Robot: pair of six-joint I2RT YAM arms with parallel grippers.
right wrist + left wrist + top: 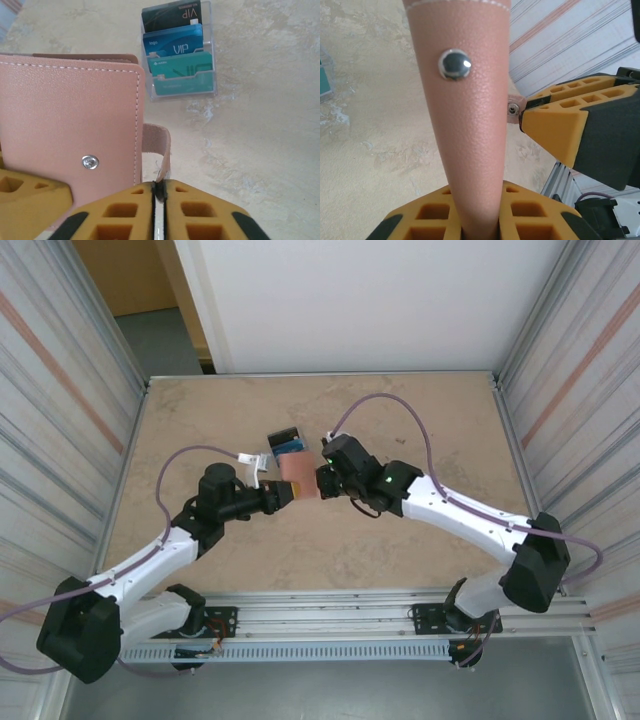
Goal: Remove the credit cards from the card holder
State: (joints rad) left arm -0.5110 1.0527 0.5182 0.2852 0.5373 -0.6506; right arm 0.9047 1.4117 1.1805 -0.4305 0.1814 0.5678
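Salmon-pink stitched bifold card holder (298,490) is held above the centre of the tan table (420,420). Left gripper (479,212) clamps one edge. Right gripper (159,186) jaws pinch the soft pink strap tab (156,145). Judged light, floppy, grippy; hold near the spine.

There's the card holder (298,489), near the middle of the table: a flat salmon-pink wallet, folded shut, with white stitching along its edges. Its broad face shows from above. One shiny round snap stud (90,162) sits on that face. The left gripper (480,220) is clamped on one edge. The little pink tab (157,145) curls off the side, its tip nipped tight in the right gripper (159,192).
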